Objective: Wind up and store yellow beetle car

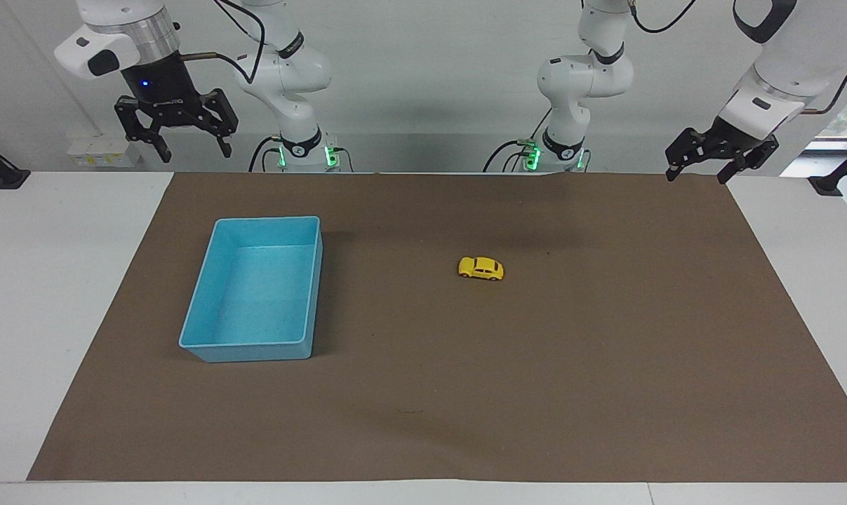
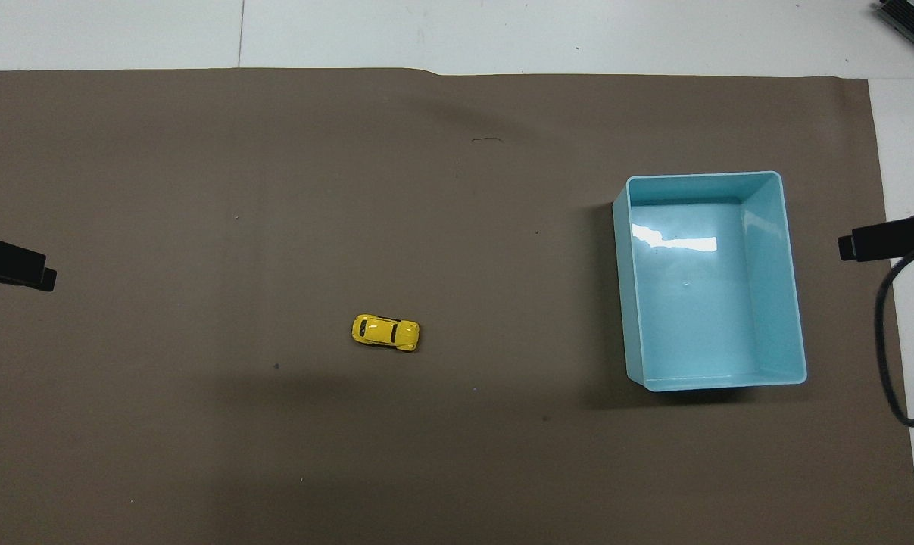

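Observation:
The yellow beetle car (image 1: pixel 481 268) stands on its wheels on the brown mat (image 1: pixel 535 365) near the table's middle; it also shows in the overhead view (image 2: pixel 385 332). The blue bin (image 1: pixel 258 291) sits toward the right arm's end of the table and holds nothing; it also shows in the overhead view (image 2: pixel 710 280). My right gripper (image 1: pixel 193 149) hangs open and empty, high over the mat's edge at the right arm's end, apart from the bin. My left gripper (image 1: pixel 697 175) is open and empty, raised over the middle of the mat's edge at the left arm's end, well away from the car.
The brown mat covers most of the white table (image 1: pixel 58 280). A black cable (image 2: pixel 892 356) hangs from the right arm beside the bin. Black clamps (image 1: pixel 2 172) stand at both table ends near the robots.

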{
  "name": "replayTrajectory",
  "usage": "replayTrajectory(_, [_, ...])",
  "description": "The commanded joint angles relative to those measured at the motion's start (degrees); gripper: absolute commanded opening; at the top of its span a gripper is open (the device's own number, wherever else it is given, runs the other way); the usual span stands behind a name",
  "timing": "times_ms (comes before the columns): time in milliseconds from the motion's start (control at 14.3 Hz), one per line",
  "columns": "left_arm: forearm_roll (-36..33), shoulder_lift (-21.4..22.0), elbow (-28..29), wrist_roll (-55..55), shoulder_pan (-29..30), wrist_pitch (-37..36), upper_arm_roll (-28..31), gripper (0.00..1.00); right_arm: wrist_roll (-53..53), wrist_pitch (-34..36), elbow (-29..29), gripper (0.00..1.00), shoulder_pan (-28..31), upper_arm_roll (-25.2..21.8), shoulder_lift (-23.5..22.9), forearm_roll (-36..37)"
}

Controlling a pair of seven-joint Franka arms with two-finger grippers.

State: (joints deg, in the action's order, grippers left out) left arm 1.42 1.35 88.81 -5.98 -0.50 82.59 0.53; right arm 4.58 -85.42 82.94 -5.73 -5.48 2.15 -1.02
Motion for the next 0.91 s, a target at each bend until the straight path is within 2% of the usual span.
replayTrajectory(0, [-0.98,0.76,0.75,-0.43,0.67,-0.67,-0.36,1.0,-1.24,-0.28,0.2,1.0,0.02,-0.14,0.05,-0.21])
replayTrajectory(627, [-1.25,-0.99,-0.04,-0.7,-0.72,-0.06,-0.45,1.0,-1.24,-0.28,0.2,1.0,0.02,-0.14,0.05,-0.21])
replayTrajectory(836, [-0.63,-1.26,0.4,-14.1,-4.14,2.65,-0.62,1.0,-1.24,-0.28,0.2,1.0,0.02,-0.14,0.05,-0.21])
